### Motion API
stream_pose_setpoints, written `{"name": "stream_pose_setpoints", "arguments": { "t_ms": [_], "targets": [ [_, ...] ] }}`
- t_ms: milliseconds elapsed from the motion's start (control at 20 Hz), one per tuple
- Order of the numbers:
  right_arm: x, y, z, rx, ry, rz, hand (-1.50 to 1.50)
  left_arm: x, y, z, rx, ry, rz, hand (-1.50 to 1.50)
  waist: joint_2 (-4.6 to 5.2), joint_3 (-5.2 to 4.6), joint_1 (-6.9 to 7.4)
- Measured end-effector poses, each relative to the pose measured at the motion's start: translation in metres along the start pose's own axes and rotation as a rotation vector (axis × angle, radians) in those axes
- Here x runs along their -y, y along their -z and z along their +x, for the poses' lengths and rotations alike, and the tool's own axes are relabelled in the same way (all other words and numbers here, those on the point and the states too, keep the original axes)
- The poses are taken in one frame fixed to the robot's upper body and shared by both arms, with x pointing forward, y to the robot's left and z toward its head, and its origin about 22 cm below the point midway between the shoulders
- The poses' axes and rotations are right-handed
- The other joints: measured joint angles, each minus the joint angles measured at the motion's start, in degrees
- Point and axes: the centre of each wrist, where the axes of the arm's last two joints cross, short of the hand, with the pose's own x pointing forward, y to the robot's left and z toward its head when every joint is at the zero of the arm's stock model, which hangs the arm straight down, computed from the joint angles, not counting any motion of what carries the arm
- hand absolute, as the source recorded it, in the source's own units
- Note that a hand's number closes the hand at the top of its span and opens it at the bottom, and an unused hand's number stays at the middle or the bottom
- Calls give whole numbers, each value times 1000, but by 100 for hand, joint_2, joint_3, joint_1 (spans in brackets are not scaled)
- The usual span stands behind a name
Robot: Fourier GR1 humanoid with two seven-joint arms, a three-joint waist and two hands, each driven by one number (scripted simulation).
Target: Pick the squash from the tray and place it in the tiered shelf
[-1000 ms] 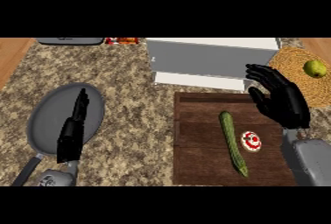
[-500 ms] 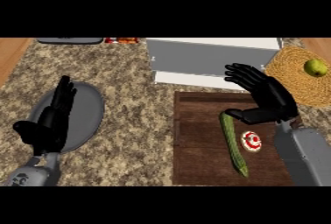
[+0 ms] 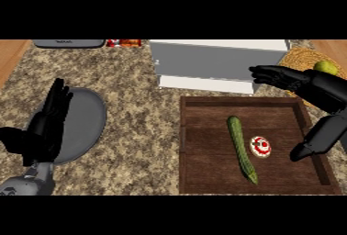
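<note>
A long green squash [image 3: 242, 148] lies lengthwise in the middle of the dark wooden tray [image 3: 203, 142]. Beside it on the tray sits a small round red and white item [image 3: 260, 146]. The white tiered shelf [image 3: 210, 64] stands just behind the tray. My right hand [image 3: 318, 92] hovers over the tray's far right corner, open, fingers stretched left toward the shelf and thumb hanging down at the tray's right side; it touches nothing. My left hand [image 3: 44, 126] rests open at the left, fingers up, over a grey frying pan.
A woven mat [image 3: 304, 58] at the back right carries a green fruit [image 3: 325, 67]. A grey appliance [image 3: 68, 43] and a red packet [image 3: 125, 43] stand at the counter's far edge. Speckled counter [image 3: 136, 101] lies between pan and tray.
My right hand has swung right and turned, its fingers now pointing left at the shelf. My left hand drifted slightly left and down. The squash stayed put.
</note>
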Motion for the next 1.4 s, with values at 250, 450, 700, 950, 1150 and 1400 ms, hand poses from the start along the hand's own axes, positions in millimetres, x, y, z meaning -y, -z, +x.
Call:
{"name": "stream_pose_setpoints", "arguments": {
  "t_ms": [250, 450, 700, 950, 1150, 1400],
  "targets": [
    [-6, 6, 57, -117, -344, 96, -150, 3, -4, 0, -3, -6, 2, 0, -14, -7, 1],
    [-33, 17, 77, -225, -551, 137, -150, -1, -3, 1, -5, 0, 3, 0, -6, -7, -3],
    [-65, 30, 77, -327, -663, 136, -150, -6, 3, 10, -7, -4, -3, 0, 14, -2, -3],
    [-95, 41, 70, -411, -787, 128, -150, -8, 2, 4, -6, -7, -1, 0, 25, 0, 3],
    [-109, 43, 54, -503, -890, 128, -150, -4, -1, 4, -4, -8, -4, 0, 28, 2, 10],
    [-115, 44, 38, -576, -940, 118, -150, -4, -3, 5, -9, -13, 0, 0, 31, 3, 4]
  ]
}}
